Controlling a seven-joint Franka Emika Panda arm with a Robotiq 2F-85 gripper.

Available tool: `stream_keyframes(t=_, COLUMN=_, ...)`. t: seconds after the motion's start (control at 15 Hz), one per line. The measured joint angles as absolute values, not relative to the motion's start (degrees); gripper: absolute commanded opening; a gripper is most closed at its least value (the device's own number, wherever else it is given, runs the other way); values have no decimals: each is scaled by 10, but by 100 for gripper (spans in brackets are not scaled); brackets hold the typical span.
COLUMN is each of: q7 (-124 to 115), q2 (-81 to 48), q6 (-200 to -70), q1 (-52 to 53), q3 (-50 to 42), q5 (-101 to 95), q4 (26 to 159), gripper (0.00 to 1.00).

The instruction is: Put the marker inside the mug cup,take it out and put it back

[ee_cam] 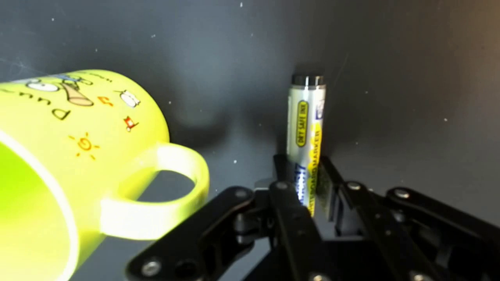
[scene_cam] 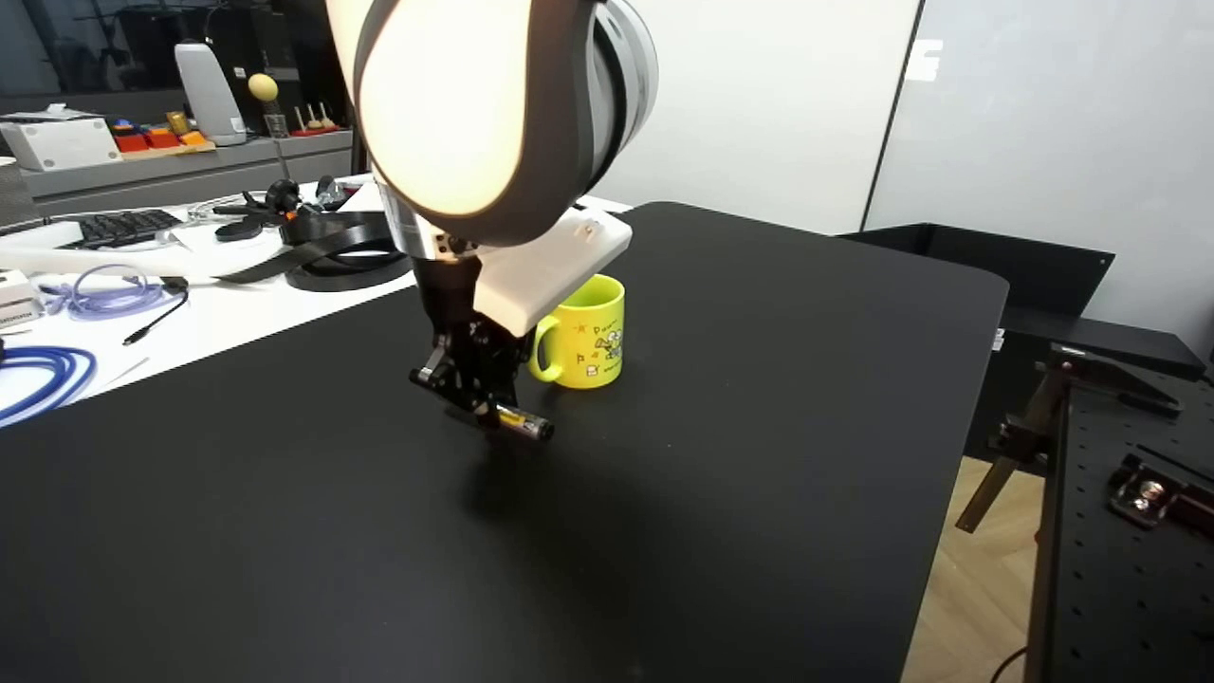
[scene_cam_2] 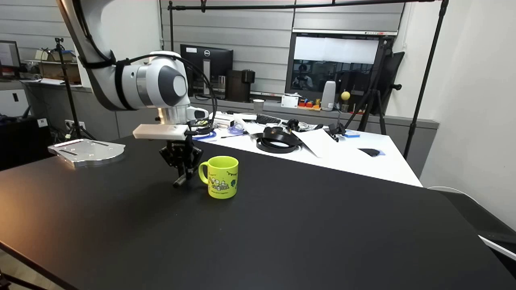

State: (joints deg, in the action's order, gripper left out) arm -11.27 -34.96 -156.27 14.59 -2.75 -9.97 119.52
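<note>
Hand (ee_cam: 303,171) narrow, gripping the marker (ee_cam: 306,121); fingers (ee_cam: 332,171) press in from both sides of the barrel, wrist view. Marker is outside the mug (scene_cam: 590,341), on its handle side, near it but apart. Pale barrel, yellow stripe, black end poking out past the hand; "DRY SAFE INK" readable. Opposite end hidden by the hand in the wrist view. Marker lies roughly level, low at the desk (scene_cam_2: 290,233); can't tell if it touches the surface.

Mug upright on the desk, bright yellow-green, small cartoon prints on the side, loop handle (ee_cam: 148,218) turned toward the hand. Arm (scene_cam_2: 161,84) reaches down on the mug's handle side. Pale block (scene_cam_2: 161,131) on the wrist, higher than the mug; in an exterior view it covers a bit of the mug's rim. Dark shadow on the desk near the mug.

Rest: metal plate (scene_cam_2: 88,152) on the same desk, well apart from the mug, past the hand. White desk (scene_cam_2: 379,167) behind the mug in an exterior view, with black loops (scene_cam_2: 278,149), keyboard (scene_cam: 128,226), blue cable (scene_cam: 57,365). Screen (scene_cam_2: 223,56) farther behind the mug, yellow ball (scene_cam_2: 345,95) too.
</note>
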Motion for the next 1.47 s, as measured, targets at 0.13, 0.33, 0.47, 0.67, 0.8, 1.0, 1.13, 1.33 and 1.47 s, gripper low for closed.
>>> stream_keyframes(t=0.13, q7=-113, q2=-335, q6=-1548, q1=146, q3=-27, q5=-100, q4=1195, gripper=5)
stream_keyframes(t=0.33, q7=-112, q2=-297, q6=-1479, q1=146, q3=-23, q5=-94, q4=1194, gripper=5)
stream_keyframes(t=0.47, q7=-111, q2=-269, q6=-1429, q1=141, q3=-17, q5=-81, q4=1192, gripper=5)
stream_keyframes(t=0.67, q7=-111, q2=-234, q6=-1357, q1=127, q3=-10, q5=-58, q4=1184, gripper=5)
stream_keyframes(t=0.8, q7=-111, q2=-223, q6=-1311, q1=111, q3=-7, q5=-36, q4=1173, gripper=5)
stream_keyframes(t=1.0, q7=-111, q2=-221, q6=-1258, q1=82, q3=-6, q5=-7, q4=1151, gripper=5)
stream_keyframes(t=1.13, q7=-111, q2=-222, q6=-1232, q1=60, q3=-7, q5=21, q4=1137, gripper=5)
stream_keyframes(t=1.33, q7=-107, q2=-223, q6=-1194, q1=32, q3=-5, q5=71, q4=1119, gripper=21)
stream_keyframes(t=1.47, q7=-106, q2=-223, q6=-1189, q1=26, q3=-5, q5=79, q4=1116, gripper=5)
